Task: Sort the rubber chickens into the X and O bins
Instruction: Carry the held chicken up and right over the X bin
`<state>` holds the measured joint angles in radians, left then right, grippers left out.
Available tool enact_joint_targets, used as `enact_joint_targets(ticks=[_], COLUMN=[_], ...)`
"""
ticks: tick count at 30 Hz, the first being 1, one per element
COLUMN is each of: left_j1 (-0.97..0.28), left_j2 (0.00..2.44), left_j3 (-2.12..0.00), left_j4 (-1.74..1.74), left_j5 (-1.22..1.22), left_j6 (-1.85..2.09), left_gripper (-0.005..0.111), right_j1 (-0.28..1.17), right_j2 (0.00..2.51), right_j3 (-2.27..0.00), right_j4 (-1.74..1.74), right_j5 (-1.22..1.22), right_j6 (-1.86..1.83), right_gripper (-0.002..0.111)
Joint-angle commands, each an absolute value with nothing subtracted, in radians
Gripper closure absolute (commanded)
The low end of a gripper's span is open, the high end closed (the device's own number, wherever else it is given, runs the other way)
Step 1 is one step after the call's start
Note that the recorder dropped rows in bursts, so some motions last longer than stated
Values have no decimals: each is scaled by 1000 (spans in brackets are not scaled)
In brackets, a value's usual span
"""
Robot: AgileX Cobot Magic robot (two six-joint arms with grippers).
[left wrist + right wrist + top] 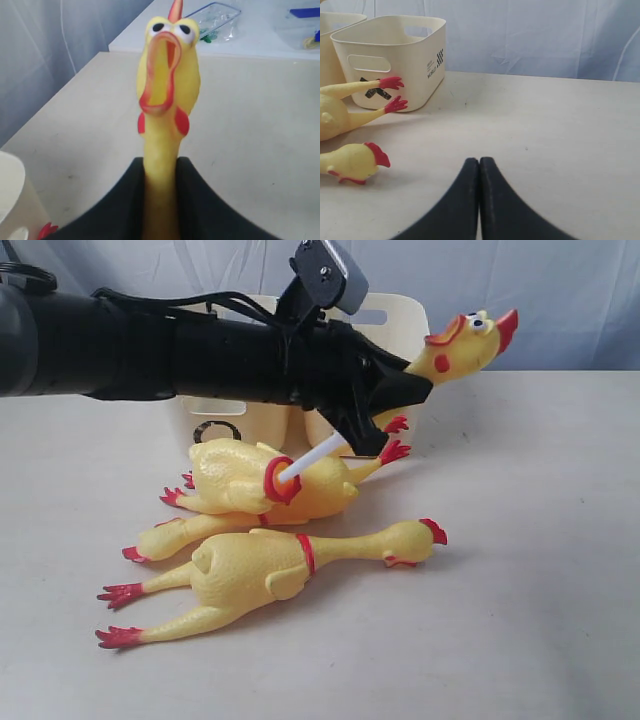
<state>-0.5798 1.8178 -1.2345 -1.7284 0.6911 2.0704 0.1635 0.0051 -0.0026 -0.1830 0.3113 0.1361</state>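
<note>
The held rubber chicken (167, 100) is smooth, glossy yellow rubber, with a long thin neck, a wide red-rimmed beak and a red comb. The left gripper (160, 172) is clamped on its neck, one black finger on each side, and holds it in the air near the cream plastic X bin (395, 50). The front chicken (250, 580) lies flat on the matte table (540, 590). The right gripper (479, 165) has its jaws pressed together and holds nothing.
</note>
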Motion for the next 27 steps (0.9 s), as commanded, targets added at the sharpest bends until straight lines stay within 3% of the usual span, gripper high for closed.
enact_joint_targets(ticks=[1, 27], left_j1=[-578, -578], left_j2=[1815, 1815], left_j3=[-1283, -1326], left_j4=[-1744, -1744], left_j5=[766, 381], left_j6=[2071, 2109], left_gripper=[107, 107], right_j1=[165, 165], right_j2=[0, 0], right_j3=[0, 0], right_j4=[-182, -182], right_j5=[305, 305], right_j6=[135, 135], right_gripper=[109, 109])
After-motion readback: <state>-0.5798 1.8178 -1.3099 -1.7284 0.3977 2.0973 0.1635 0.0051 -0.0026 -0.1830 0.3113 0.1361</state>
